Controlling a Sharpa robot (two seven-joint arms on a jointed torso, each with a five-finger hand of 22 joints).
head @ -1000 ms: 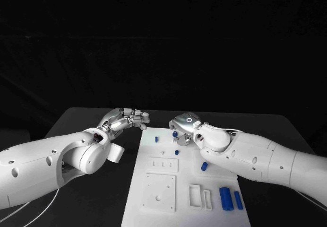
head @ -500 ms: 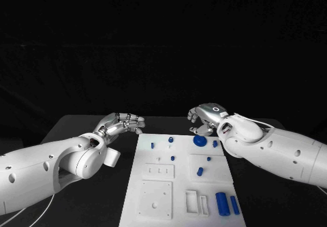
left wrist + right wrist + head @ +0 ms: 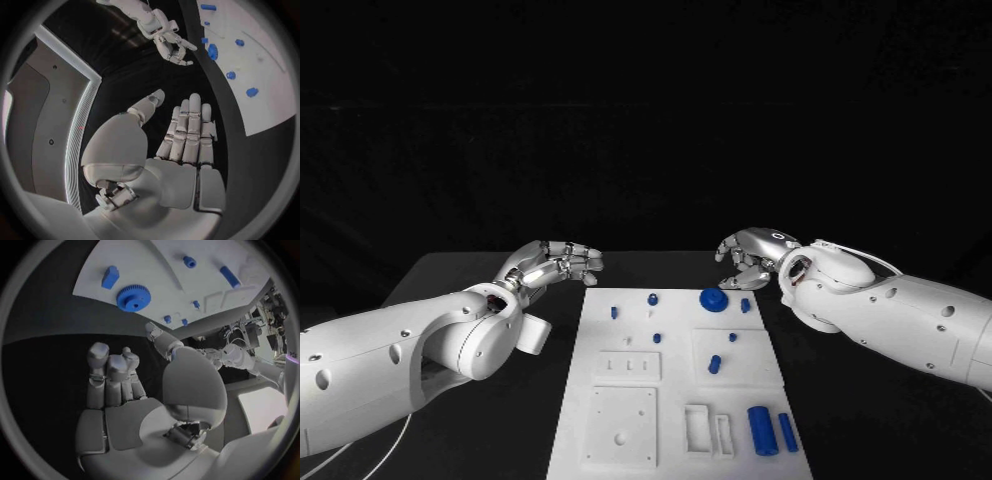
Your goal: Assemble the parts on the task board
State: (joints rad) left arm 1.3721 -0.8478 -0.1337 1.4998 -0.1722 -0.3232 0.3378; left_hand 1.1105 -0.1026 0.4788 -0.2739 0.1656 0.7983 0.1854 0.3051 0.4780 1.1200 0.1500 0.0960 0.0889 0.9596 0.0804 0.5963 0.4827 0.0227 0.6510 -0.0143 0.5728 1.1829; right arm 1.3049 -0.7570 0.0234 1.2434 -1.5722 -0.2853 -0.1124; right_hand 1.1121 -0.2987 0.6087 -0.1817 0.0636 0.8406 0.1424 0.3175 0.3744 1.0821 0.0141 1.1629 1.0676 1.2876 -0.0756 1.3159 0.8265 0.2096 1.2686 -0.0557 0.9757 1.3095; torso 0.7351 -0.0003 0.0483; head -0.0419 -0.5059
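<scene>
Several blue parts (image 3: 711, 364) on task board (image 3: 626, 392), gear (image 3: 713, 299) included

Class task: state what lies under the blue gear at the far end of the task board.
The blue gear sits on the white task board. Whatever peg or hole lies beneath is covered.

Bare black table (image 3: 473, 275) lies open at the frame's left and right beside the white rectangular task board (image 3: 625, 330), whose upper right holds a round blue toothed gear (image 3: 714, 298) beneath the right hand (image 3: 750, 255).
</scene>
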